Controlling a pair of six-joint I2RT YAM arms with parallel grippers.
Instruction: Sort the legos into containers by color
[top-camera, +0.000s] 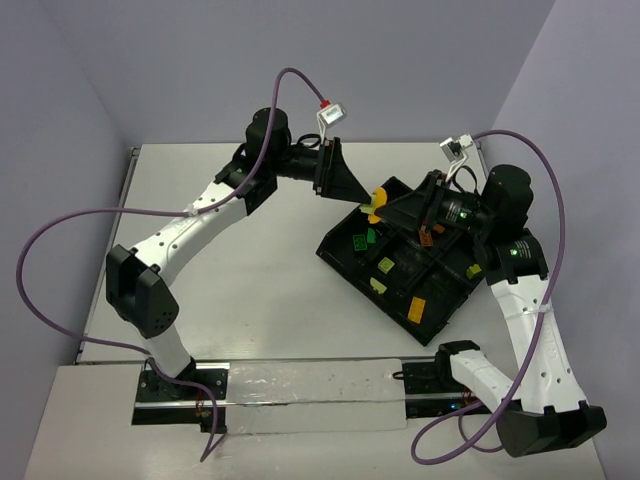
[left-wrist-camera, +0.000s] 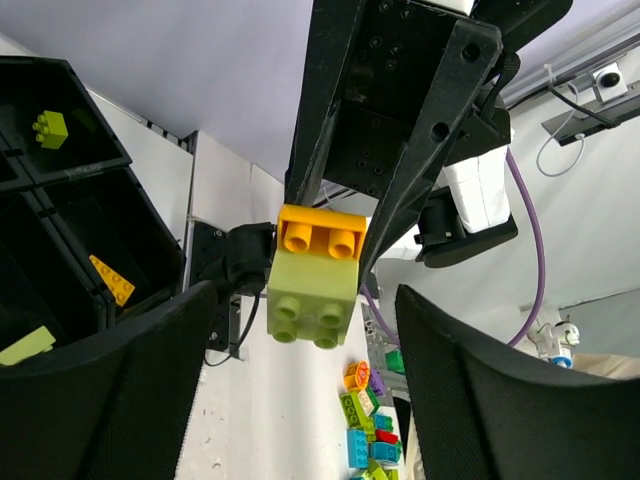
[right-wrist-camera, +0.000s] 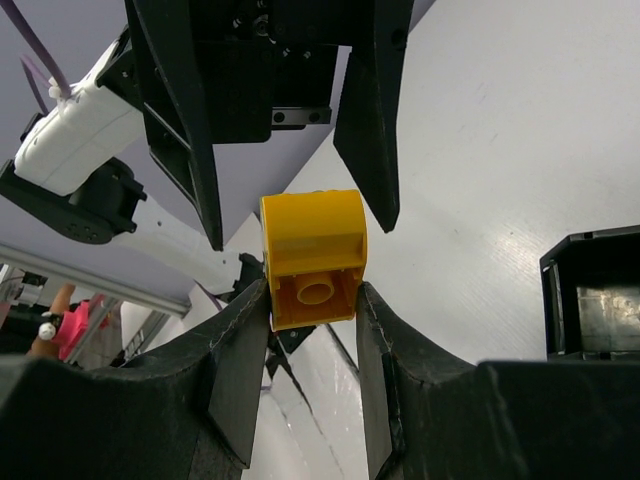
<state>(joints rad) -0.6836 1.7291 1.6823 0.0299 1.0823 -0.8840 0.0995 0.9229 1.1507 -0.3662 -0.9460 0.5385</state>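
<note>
My right gripper (right-wrist-camera: 312, 300) is shut on a yellow brick (right-wrist-camera: 312, 245), held in the air above the tray's far left corner. In the left wrist view a pale yellow-green brick (left-wrist-camera: 310, 300) is stuck to that yellow brick (left-wrist-camera: 320, 232), hanging out beyond the right fingers (left-wrist-camera: 440, 120). My left gripper (left-wrist-camera: 305, 330) stands open, one finger on each side of the pair, touching neither brick. From above, the two grippers (top-camera: 350, 190) (top-camera: 388, 208) meet tip to tip at the yellow brick (top-camera: 377, 200). The black divided tray (top-camera: 338, 254) holds green (top-camera: 358, 240), yellow (top-camera: 385, 266) and orange-yellow (top-camera: 417, 308) legos in separate containers.
The tray lies at an angle right of the table's middle, under the right arm. Its compartments (left-wrist-camera: 90, 170) show in the left wrist view with a pale green brick (left-wrist-camera: 50, 128) and a yellow one (left-wrist-camera: 112, 280). A heap of mixed bricks (left-wrist-camera: 365, 425) lies in the background there.
</note>
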